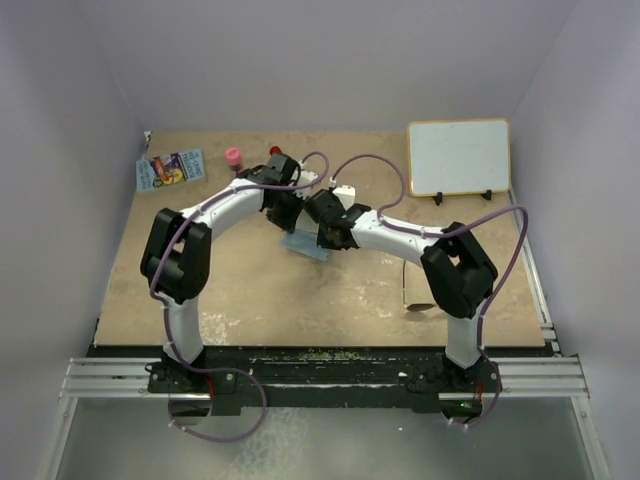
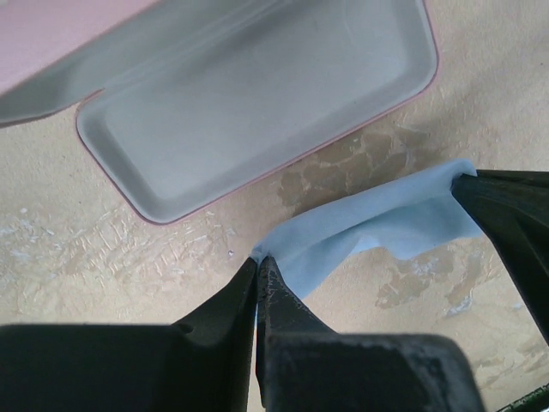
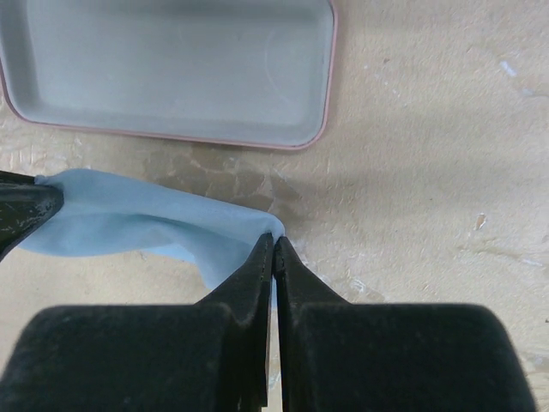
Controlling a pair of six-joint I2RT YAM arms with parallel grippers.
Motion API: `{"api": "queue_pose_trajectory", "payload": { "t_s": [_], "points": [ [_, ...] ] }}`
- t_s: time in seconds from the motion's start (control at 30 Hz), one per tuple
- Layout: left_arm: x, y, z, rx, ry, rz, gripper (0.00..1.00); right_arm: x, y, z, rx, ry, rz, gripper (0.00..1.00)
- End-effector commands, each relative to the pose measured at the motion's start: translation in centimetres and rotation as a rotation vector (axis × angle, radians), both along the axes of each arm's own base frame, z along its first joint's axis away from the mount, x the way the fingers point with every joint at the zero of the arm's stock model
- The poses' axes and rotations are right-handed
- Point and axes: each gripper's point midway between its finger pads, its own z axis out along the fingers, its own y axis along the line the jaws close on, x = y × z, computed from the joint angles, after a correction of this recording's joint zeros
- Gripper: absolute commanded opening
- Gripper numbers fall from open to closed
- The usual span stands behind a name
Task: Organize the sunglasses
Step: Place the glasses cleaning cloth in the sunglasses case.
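A soft light-blue square cloth [image 2: 377, 221] sags in a loose fold between the two tools, over the mottled tan bench [image 2: 103, 249]. Just beyond it lies an open pink oblong case [image 2: 257, 94] with a smooth grey lining and rounded corners. A white board [image 1: 458, 157] stands at the far right corner. The left tool [image 2: 259, 262] is clenched on one cloth corner and the right tool [image 3: 274, 245] on another (jaws fully together). The thin dark wire-framed sunglasses [image 1: 417, 298] lie on the bench beside the right arm's elbow, well apart from the case.
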Motion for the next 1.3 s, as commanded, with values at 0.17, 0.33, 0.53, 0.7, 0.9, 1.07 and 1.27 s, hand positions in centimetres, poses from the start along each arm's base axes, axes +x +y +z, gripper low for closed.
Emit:
{"api": "queue_pose_trajectory", "payload": {
  "t_s": [0.17,0.33,0.53,0.7,0.9,1.07,1.27],
  "points": [
    [1.4,-0.9,6.1,-0.119,-0.226,-0.061,0.04,1.3,-0.9,3.9,0.013,-0.149,0.028,0.0],
    [-0.2,-0.8,9.0,-0.182,-0.287,-0.082,0.04,-0.1,-0.4,6.1,0.141,-0.212,0.085,0.0],
    [-0.2,-0.9,8.9,-0.164,-0.233,-0.074,0.04,-0.6,0.5,8.6,0.196,-0.265,0.162,0.0],
    [-0.4,-1.1,8.9,-0.18,-0.226,-0.073,0.04,-0.9,0.6,8.9,0.196,-0.245,0.139,0.0],
    [0.2,-0.3,8.2,-0.139,-0.231,-0.026,0.04,-0.8,0.3,6.9,0.138,-0.177,0.106,0.0],
    [0.7,0.5,5.1,-0.067,-0.164,0.029,0.04,0.0,-0.4,5.1,0.054,-0.123,0.039,0.0],
    [1.0,0.2,2.3,-0.05,-0.09,0.05,0.04,1.3,-1.3,3.5,0.003,-0.086,-0.038,0.0]
  ]
}}
